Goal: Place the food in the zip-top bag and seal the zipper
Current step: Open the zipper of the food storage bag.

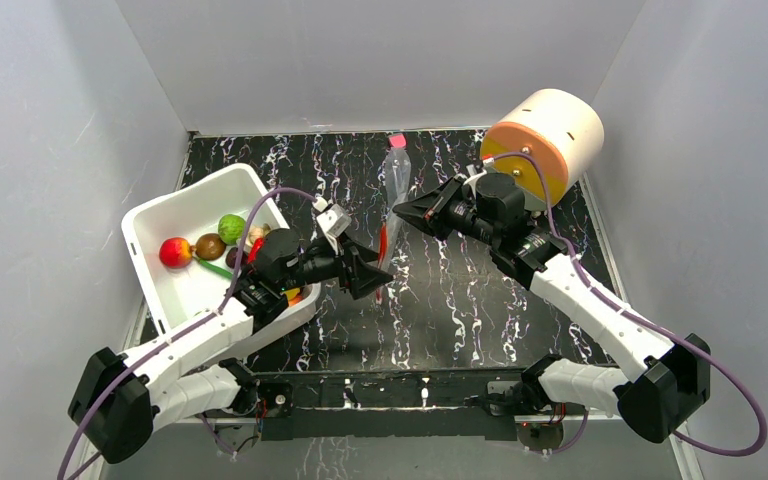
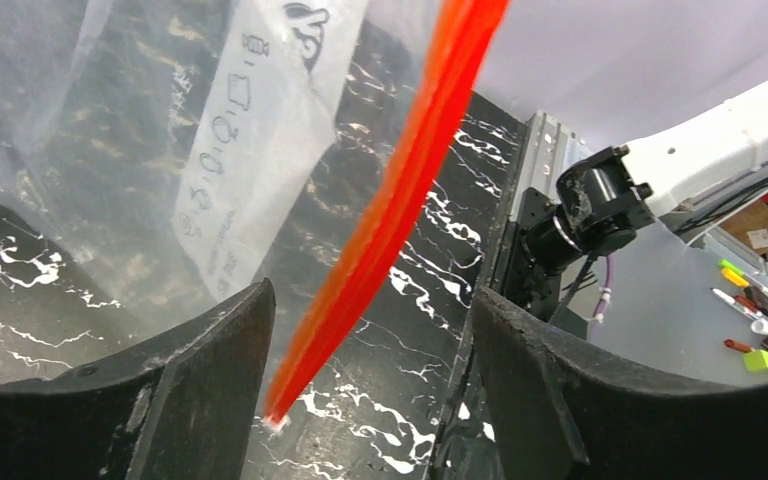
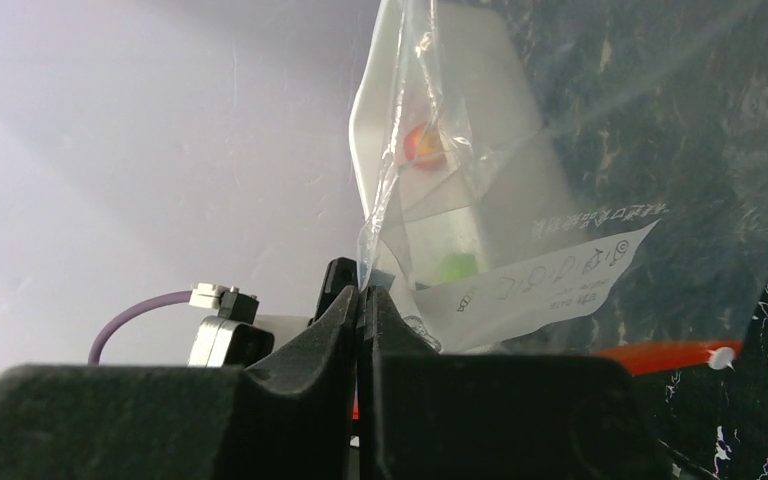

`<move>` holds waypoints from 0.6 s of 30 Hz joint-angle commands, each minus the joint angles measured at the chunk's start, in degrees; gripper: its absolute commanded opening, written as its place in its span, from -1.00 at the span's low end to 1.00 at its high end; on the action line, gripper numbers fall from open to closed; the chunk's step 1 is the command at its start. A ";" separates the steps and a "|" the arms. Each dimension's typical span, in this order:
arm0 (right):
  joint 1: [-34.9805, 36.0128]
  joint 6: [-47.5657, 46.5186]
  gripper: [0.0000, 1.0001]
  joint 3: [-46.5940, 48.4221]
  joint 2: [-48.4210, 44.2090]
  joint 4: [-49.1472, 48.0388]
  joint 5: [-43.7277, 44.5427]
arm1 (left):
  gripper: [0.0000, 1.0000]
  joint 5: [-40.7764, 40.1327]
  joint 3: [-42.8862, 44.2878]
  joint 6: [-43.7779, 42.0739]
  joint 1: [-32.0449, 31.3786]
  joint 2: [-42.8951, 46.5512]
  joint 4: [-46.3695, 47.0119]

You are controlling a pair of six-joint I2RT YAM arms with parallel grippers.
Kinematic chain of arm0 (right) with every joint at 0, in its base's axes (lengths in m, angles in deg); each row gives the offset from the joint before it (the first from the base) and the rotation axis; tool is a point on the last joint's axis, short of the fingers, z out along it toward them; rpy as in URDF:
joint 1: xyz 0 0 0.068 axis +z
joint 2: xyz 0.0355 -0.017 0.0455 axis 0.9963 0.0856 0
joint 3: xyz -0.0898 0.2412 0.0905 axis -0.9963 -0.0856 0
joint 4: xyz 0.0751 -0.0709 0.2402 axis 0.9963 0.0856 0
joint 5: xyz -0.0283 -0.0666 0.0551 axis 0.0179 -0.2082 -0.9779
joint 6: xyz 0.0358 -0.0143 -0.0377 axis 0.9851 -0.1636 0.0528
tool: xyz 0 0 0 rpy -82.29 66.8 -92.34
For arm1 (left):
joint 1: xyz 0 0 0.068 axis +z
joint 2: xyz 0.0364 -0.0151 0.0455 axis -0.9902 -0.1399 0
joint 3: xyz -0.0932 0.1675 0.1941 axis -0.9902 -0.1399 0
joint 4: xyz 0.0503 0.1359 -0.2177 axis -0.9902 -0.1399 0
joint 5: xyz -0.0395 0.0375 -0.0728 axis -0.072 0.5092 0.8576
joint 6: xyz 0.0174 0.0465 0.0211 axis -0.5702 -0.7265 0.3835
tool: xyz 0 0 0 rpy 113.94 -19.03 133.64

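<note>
My right gripper (image 1: 396, 211) is shut on an edge of the clear zip-top bag (image 1: 397, 185) and holds it up above the table; its closed jaws (image 3: 365, 296) pinch the film. The bag's white label (image 3: 545, 280) and orange-red zipper (image 3: 660, 355) hang beside them. My left gripper (image 1: 380, 278) is open. The zipper (image 2: 390, 220) hangs untouched between its fingers (image 2: 190, 390), white end lowest. The food lies in the white tub (image 1: 155, 215): a red apple (image 1: 173, 251), a green round fruit (image 1: 231, 228) and others partly hidden by my left arm.
A cream and orange cylinder (image 1: 545, 140) lies at the back right, just behind my right wrist. The white tub stands tilted at the left of the black marbled table (image 1: 460, 300). Grey walls close in three sides.
</note>
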State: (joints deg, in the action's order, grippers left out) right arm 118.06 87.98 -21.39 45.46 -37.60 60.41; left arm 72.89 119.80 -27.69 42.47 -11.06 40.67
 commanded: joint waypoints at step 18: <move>0.59 -24.29 -0.09 2.15 -3.15 7.83 2.94 | -1.00 -7.58 -0.17 6.86 -0.41 4.98 3.78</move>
State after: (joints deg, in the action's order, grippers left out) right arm 118.43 75.61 -21.17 46.51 -34.06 59.03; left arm 67.89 119.52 -25.15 42.32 -7.43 43.34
